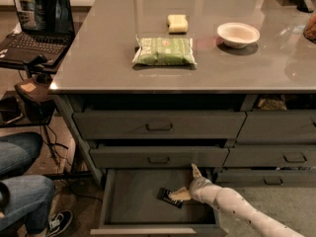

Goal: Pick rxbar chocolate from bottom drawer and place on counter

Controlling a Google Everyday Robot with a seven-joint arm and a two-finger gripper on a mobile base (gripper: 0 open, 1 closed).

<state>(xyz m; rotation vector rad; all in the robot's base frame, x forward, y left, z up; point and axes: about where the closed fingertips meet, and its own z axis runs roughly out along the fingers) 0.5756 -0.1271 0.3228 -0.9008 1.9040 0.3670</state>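
Gripper (184,181): inside the open bottom drawer (132,197), right side, on an arm entering from lower right. Fingers spread wide, one pointing up toward the drawer back, the other lying low and pointing left; nothing clamped between them. Rxbar chocolate (169,198): flat on the drawer floor, right of centre, its middle at the tip of the low finger; contact cannot be confirmed. Counter (98,48) above carries a green packet (164,51), a yellow block (177,23) and a bowl (238,34).
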